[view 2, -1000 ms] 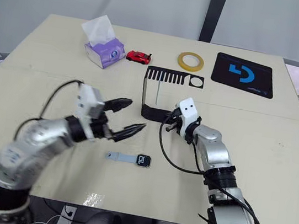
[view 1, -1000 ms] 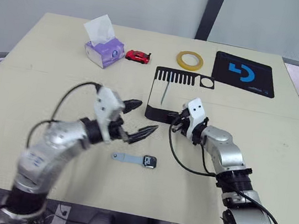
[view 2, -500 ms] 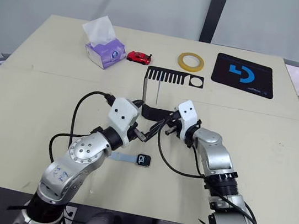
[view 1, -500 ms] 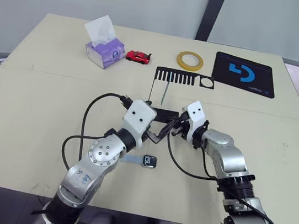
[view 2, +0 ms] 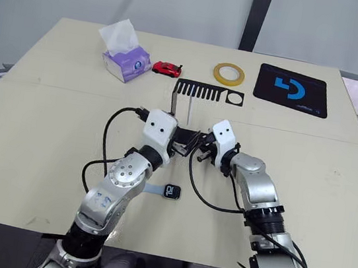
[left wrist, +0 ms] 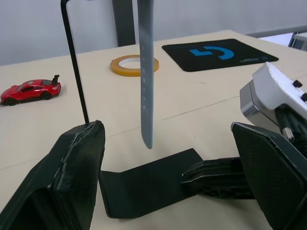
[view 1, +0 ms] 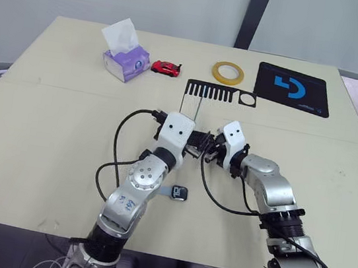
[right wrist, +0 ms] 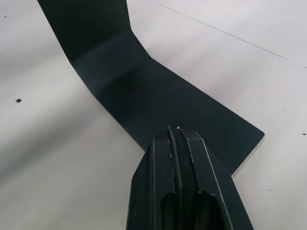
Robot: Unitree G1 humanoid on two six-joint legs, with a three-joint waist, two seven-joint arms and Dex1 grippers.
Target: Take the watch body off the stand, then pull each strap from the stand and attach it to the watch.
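Wide pale table (view 1: pixel 47 122), with everything set on it. At the centre, the stand (view 1: pixel 221 94): black, slotted top plate raised, flat foot on the tabletop. From the top plate, one pale grey-blue strap (left wrist: pixel 145 72) hanging straight down, its lower end free above the foot.

Left gripper (left wrist: pixel 168 167) raised above the table, fingers spread wide to either side, nothing between them; hanging strap ahead of the gap, apart from both fingers. Right gripper (right wrist: pixel 178 143) down on the foot's near edge, fingers pressed flat together on the black sheet, seemingly pinning it, though the contact itself hard to make out. Only the right gripper at the foot, the left one higher.

Nearer the robot, flat on the table, the watch body (view 2: pixel 171 191), screen up, with a second strap (view 2: pixel 152 188) joined to its left side, partly hidden under the left forearm. Well apart from both grippers.

Along the far side: black mat (view 1: pixel 292 88) with blue logo at the right, tissue box (view 1: pixel 125 61) at the left, yellow tape roll (view 1: pixel 227 72) and small red toy car (view 1: pixel 165 68) between them, all behind the stand.
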